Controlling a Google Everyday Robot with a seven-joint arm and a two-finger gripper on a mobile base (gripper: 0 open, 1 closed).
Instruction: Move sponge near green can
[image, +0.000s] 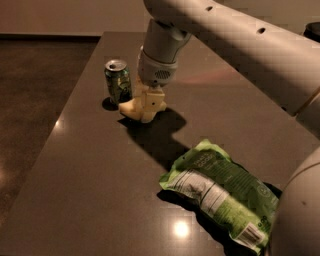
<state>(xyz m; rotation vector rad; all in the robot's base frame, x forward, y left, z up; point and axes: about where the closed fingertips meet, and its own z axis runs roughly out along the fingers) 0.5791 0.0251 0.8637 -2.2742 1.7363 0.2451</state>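
Now, gripper (148, 102): low over the table (90, 180), pointing straight down from the arm (225, 35), and opening to let go of the sponge.
Sponge (129, 107): at the opening gripper, its pale end sticking out below the gripper on the side facing the can. Its lower edge looks to be at the table or just off it; you cannot tell which from here.
Can (118, 81): upright, just beside the gripper, up and to the left of it in the view. A thin dark strip shows between it and the sponge, so they seem apart, though only barely.
Bag (220, 195): lying flat, well apart from the gripper, toward the camera and to the right. It is out of your way.
Step in hand: the set-down, by the look of it. The sponge already sits close to the can, so there is little travel left.
How to do it well: go no nearer the can, and keep opening slowly.
Handling: the sponge is soft and will likely spring back as the squeeze comes off, so leave it a little room on the can side.
What could go wrong: the can is light and tall and would probably tip or slide at a nudge from the sponge or the gripper.
Leaving: lift the gripper straight up first, and only then swing the arm away from the can.
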